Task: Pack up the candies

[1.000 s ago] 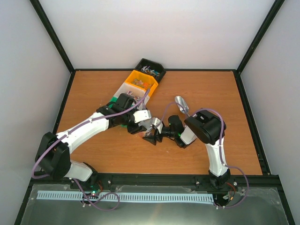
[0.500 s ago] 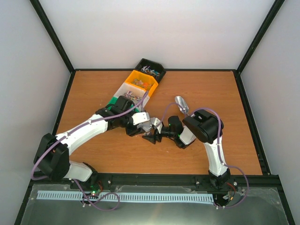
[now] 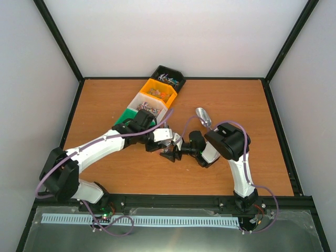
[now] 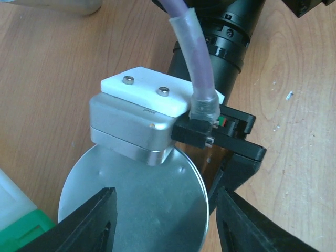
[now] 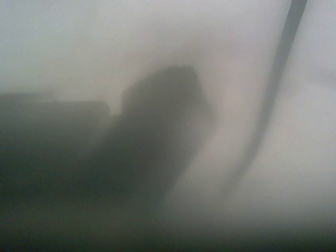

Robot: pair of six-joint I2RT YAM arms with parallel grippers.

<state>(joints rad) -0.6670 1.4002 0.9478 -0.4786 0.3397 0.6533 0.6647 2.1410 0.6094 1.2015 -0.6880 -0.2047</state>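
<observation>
Candies point(image 3: 157, 93) sit in bins point(image 3: 171, 97) while the left gripper point(image 4: 167, 191) holds its fingers spread above the jar lid point(image 4: 121, 210), likely to unscrew it. The right gripper point(image 3: 169, 153) has its fingers spread.

Lid point(image 4: 131, 207) beneath left gripper point(image 4: 165, 220), right gripper point(image 3: 169, 153) just ahead, bins point(image 3: 137, 101) holding candies point(image 3: 167, 78) behind it, scoop point(image 3: 203, 116) near right gripper.

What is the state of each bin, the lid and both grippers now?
black bin: holds candies
orange bin: holds candies
green bin: partly hidden
left gripper: fingers apart, grip unclear
silver lid: beneath left gripper's fingers
right gripper: jaws open
silver scoop: lying on table
</observation>
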